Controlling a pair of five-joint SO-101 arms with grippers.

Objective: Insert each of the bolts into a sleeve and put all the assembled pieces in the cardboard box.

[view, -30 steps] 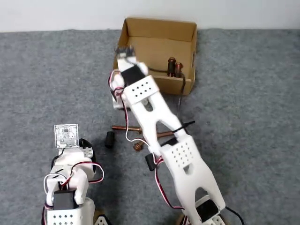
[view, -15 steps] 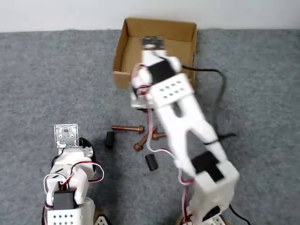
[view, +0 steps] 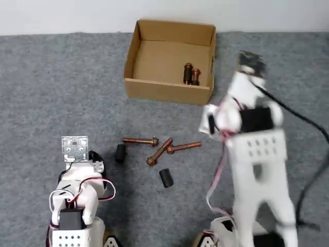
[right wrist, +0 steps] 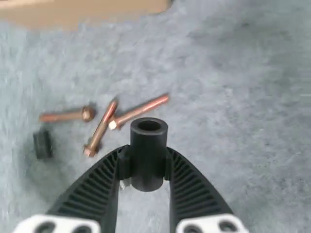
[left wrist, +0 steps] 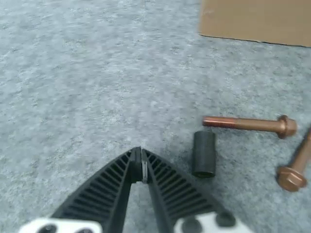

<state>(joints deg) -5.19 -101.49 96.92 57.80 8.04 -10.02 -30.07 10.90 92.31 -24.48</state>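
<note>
My right gripper (right wrist: 146, 161) is shut on an upright black sleeve (right wrist: 148, 138) with its bore facing up, held above the carpet in front of the cardboard box's right front corner. Two assembled pieces (view: 191, 73) lie inside the box. Three copper bolts (view: 140, 140) (view: 158, 152) (view: 184, 147) lie in front of it. Two loose sleeves (view: 120, 153) (view: 165, 177) lie beside them. My left gripper (left wrist: 139, 164) is shut on nothing, low over the carpet just short of the left sleeve (left wrist: 204, 153).
Grey carpet covers the table. The right arm (view: 254, 149) stands tall at the right, with its black cable (view: 308, 123) trailing off to the right. The left arm (view: 77, 190) sits folded at the front left. A pale wall runs along the back.
The right arm has swung from over the box's left side to the right, out beyond the box's right wall. The left arm, bolts and loose sleeves stayed put.
</note>
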